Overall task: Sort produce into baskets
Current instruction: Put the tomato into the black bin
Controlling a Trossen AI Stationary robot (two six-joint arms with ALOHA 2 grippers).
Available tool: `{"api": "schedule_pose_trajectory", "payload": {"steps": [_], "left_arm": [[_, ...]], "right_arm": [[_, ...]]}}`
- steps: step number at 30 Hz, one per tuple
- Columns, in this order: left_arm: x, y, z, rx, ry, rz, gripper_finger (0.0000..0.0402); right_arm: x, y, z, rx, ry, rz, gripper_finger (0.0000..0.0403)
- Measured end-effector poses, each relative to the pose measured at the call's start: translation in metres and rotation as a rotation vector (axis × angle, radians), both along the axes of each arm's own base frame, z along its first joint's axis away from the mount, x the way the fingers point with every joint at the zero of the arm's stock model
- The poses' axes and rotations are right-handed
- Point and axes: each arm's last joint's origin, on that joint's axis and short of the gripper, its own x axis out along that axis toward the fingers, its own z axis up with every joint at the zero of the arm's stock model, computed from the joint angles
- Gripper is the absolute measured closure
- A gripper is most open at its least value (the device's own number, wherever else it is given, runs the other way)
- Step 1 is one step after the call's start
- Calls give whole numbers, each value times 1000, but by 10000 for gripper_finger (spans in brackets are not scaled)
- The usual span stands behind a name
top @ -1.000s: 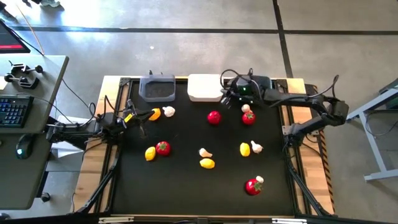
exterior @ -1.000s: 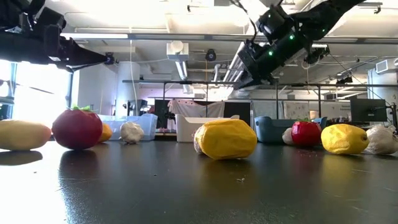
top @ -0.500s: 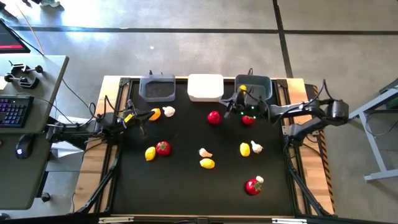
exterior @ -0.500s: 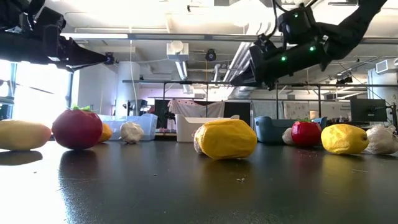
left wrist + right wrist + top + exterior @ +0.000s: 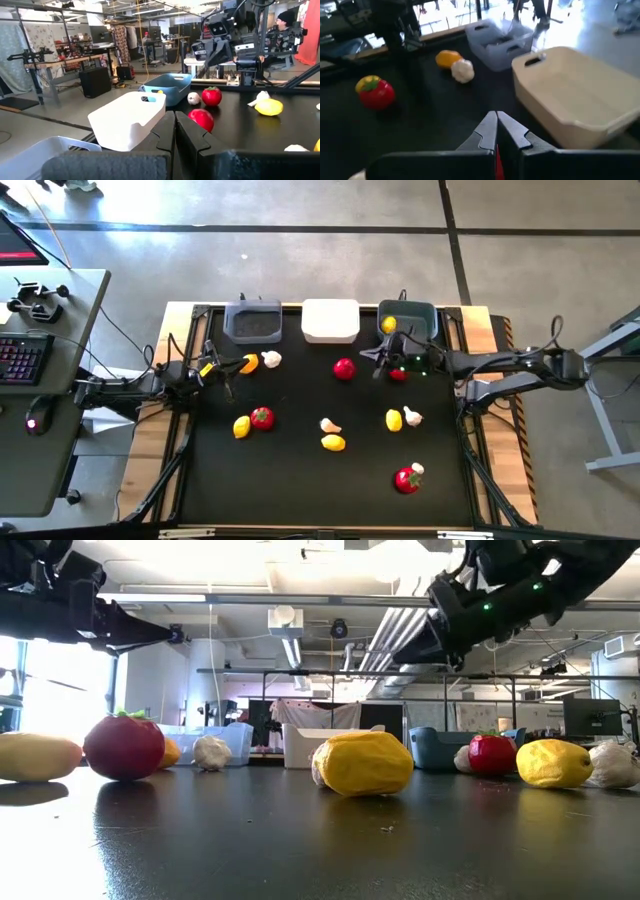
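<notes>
- Produce, about a dozen small hard-looking toy pieces, lies scattered over the black table [image 5: 300,480], with one yellow lemon [image 5: 389,325] already inside the dark teal plastic basket [image 5: 425,313] at the far right of the row.
- Left gripper [image 5: 224,366] waits at the table's left edge, its fingers [image 5: 165,131] pressed together on nothing; just beside it lie an orange-yellow piece [image 5: 249,363] and a whitish garlic bulb [image 5: 270,359].
- Grey plastic basket [image 5: 252,322] and white plastic basket [image 5: 330,321] stand at the far edge; neither shows anything inside.
- Mid-table pieces sit close together in pairs: a yellow lemon touching a red round tomato with a green top [image 5: 262,417], and a garlic bulb near another lemon [image 5: 333,442].
- Right gripper [image 5: 383,358] hovers in front of the teal basket, over a red tomato [image 5: 399,372], its fingers [image 5: 492,131] closed with nothing held.
- My judgement on handling: the pieces look light, rigid and smooth, so the round ones may roll or slip. Grip a tomato across its widest middle, not the green top; take garlic across the bulb, not the tip.
</notes>
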Motion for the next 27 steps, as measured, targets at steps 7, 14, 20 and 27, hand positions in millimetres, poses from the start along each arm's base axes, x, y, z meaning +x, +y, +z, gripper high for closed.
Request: {"api": "schedule_pose_trajectory", "payload": {"steps": [7, 14, 20, 27], "left_arm": [[0, 0, 0, -8, -1, -5, 401], [2, -1, -2, -40, 8, -32, 401], [4, -1, -5, -42, 43, -31, 401], [7, -1, -7, -61, 63, -31, 401]], "right_arm": [[-9, 20, -6, 75, 109, -23, 373], [-23, 32, -18, 88, 276, -153, 279], [-34, 33, -28, 63, 408, -262, 190], [-44, 31, -35, 95, 483, -384, 117]]}}
